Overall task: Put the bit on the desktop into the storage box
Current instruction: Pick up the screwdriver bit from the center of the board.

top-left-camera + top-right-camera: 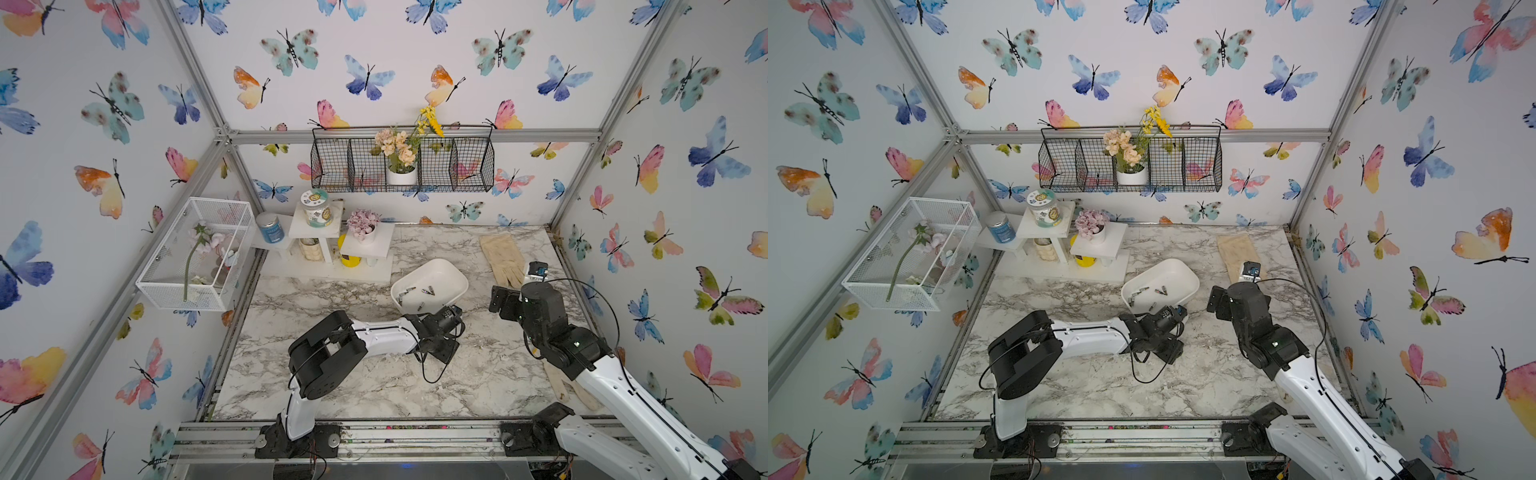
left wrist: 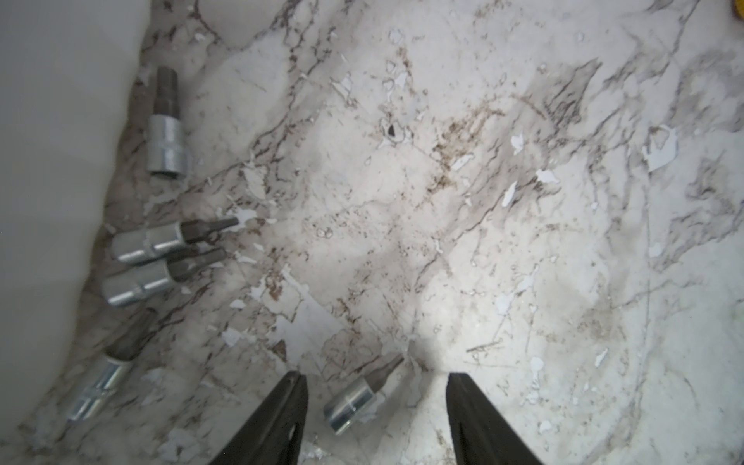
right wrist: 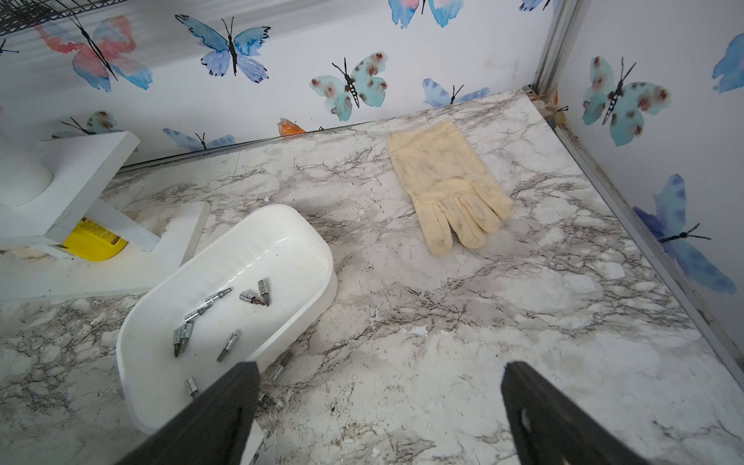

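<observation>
Right wrist view: yellow container (image 3: 88, 249) label illegible; bits (image 3: 227, 345) in storage box (image 3: 282, 249)

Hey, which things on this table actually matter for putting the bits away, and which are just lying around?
For the job: bit between the jaws of the left gripper; four more bits on the desktop; storage box.
Just lying about: glove; jars; potted flowers; yellow tub; black wire basket; white mesh cage.
</observation>
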Action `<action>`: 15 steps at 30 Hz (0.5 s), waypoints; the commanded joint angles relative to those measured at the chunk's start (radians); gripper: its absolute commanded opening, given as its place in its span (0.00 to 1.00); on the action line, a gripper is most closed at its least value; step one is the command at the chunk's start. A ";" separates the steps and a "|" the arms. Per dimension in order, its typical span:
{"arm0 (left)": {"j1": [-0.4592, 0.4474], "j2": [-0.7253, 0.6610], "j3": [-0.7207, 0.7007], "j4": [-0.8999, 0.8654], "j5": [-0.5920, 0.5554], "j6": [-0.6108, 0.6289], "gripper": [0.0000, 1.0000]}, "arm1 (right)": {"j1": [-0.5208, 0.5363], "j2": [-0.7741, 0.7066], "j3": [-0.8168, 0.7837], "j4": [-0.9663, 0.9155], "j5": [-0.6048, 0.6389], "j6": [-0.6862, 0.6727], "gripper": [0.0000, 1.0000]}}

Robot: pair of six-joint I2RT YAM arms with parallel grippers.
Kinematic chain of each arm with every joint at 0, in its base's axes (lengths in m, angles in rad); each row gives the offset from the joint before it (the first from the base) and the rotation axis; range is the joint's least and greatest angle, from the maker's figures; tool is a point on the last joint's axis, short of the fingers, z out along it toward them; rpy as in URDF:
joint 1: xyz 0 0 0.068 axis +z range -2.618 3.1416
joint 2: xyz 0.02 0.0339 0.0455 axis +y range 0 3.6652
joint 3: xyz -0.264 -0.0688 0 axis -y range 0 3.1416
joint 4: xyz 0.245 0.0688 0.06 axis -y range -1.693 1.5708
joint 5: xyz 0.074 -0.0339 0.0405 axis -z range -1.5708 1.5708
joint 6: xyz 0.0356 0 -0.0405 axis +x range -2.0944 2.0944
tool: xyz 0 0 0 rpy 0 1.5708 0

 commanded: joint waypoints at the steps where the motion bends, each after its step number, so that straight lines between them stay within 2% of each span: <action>1: -0.003 0.018 0.004 -0.028 -0.035 0.008 0.56 | -0.005 -0.003 -0.014 -0.018 0.028 0.011 1.00; 8: -0.002 0.020 0.000 -0.038 -0.048 0.006 0.47 | -0.005 -0.004 -0.014 -0.019 0.030 0.013 0.99; 15: -0.003 0.023 -0.002 -0.044 -0.055 0.006 0.42 | -0.005 -0.006 -0.017 -0.019 0.029 0.016 1.00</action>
